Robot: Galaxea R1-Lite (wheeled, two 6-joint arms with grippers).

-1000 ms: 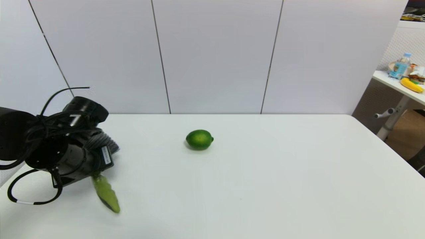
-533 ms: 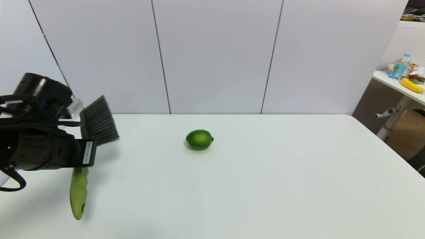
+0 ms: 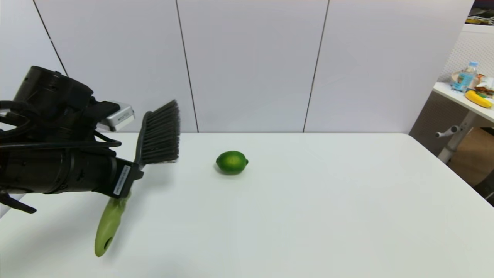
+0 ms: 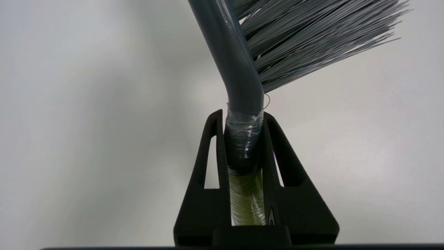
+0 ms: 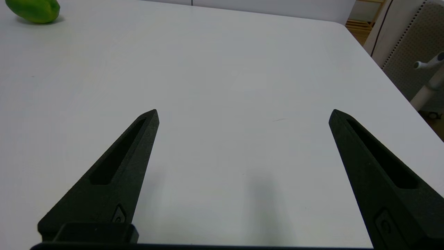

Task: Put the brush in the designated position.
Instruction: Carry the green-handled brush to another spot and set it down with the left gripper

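Left gripper (image 4: pixel 244 139) clamped on the brush (image 3: pixel 148 143) at the neck, just where grey head meets lime-green handle; fingers (image 4: pixel 211 156) pressed on both sides, no gap visible. Brush held in the air over the left part of the table (image 3: pixel 308 216), clear of the surface; bristles up and toward the wall, handle end hanging down toward the near edge. Lime (image 3: pixel 231 162) well apart, more to the middle of the table; no marked place for the brush visible anywhere, so target probably somewhere near the lime or beyond, only a guess.

For the carry: keep the clamp firm and move smooth, because long head and long handle make a lever and could turn in the fingers; keep enough height so the low handle tip does not drag; pass beside the lime, not over it; lower until handle touches, then release.

Right gripper (image 5: pixel 242 114) parked over the right side of the table, fingers wide apart, nothing between.
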